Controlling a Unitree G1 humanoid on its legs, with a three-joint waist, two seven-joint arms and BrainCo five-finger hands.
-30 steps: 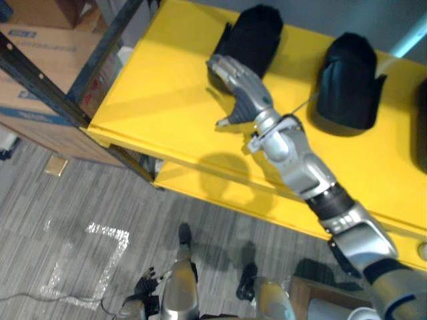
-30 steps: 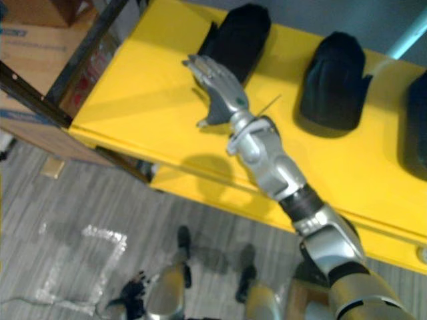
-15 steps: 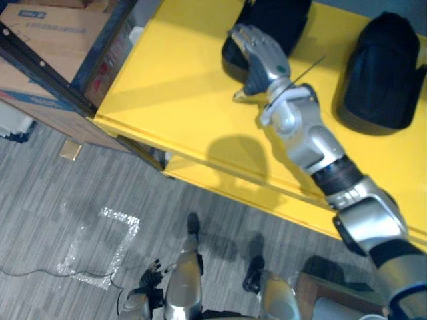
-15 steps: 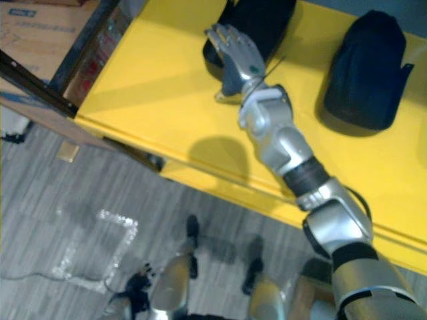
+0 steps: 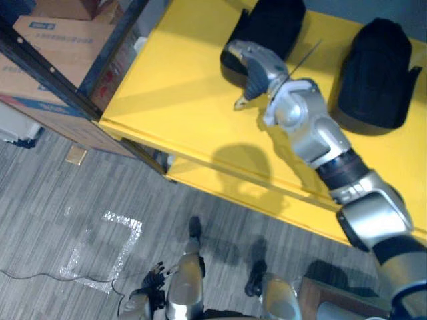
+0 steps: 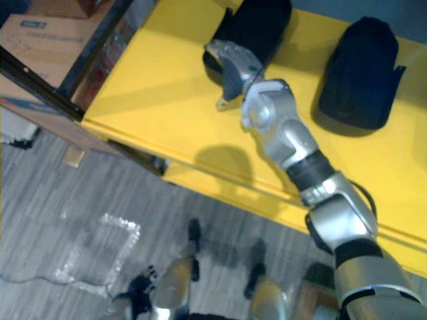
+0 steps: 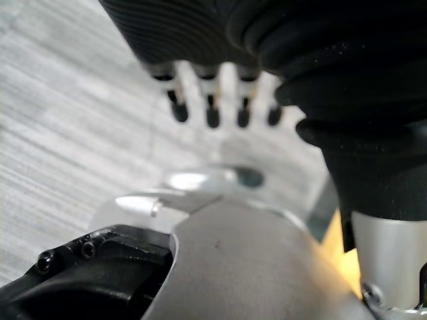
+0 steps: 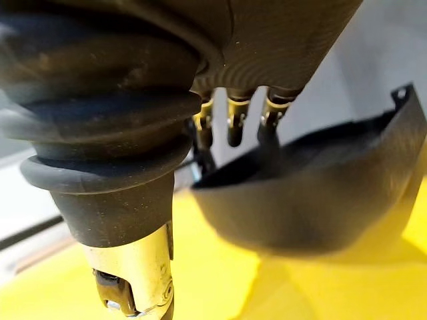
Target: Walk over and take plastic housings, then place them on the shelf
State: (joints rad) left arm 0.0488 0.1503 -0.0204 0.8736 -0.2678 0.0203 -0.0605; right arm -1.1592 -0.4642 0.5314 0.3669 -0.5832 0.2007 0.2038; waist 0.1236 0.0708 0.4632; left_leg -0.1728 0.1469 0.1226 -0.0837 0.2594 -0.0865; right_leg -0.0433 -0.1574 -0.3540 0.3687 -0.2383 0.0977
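Right hand [image 5: 255, 65] at plastic housing [image 5: 270, 27], contact obscured

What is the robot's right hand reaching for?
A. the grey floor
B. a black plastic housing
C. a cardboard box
B: the right hand is at the near edge of the left black plastic housing on the yellow surface.

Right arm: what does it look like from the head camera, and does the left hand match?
The right arm is silver-grey, built of rounded segments, with a black ribbed band partway up. The right hand has a dark cover on its palm and silver fingers. The left hand matches: dark ribbed cover, silver fingers, dark tips.
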